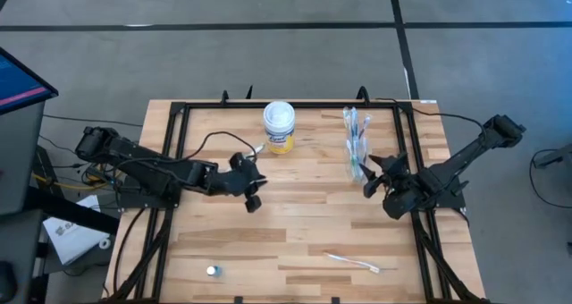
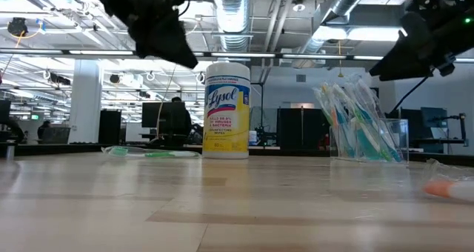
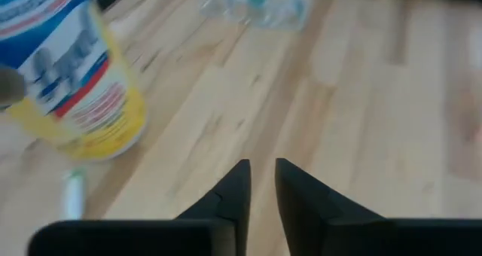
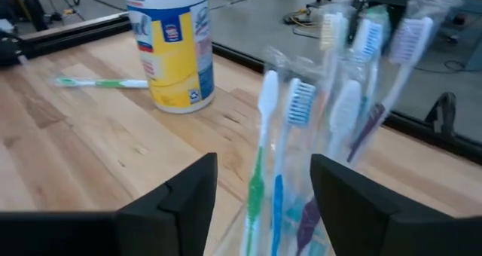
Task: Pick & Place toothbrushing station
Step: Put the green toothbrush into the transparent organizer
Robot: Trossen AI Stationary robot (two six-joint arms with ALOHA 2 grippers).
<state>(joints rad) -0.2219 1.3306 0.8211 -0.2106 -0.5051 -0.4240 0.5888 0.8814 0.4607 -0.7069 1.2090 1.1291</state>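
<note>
A clear plastic cup stands upright at the table's far right, filled with several wrapped toothbrushes, white, blue and green, also seen in the low view. My right gripper is about half open. Its fingers point towards the toothbrushes without touching them, just right of the cup. My left gripper hovers over bare wood at the table's middle left, with a narrow gap between its fingertips and nothing in it. A green-and-white toothbrush lies flat beside the canister.
A white-lidded, yellow-labelled canister stands at the far middle. A wrapped toothbrush lies near the front right. A small pale round thing sits at the front left. A black frame runs along the table's edges.
</note>
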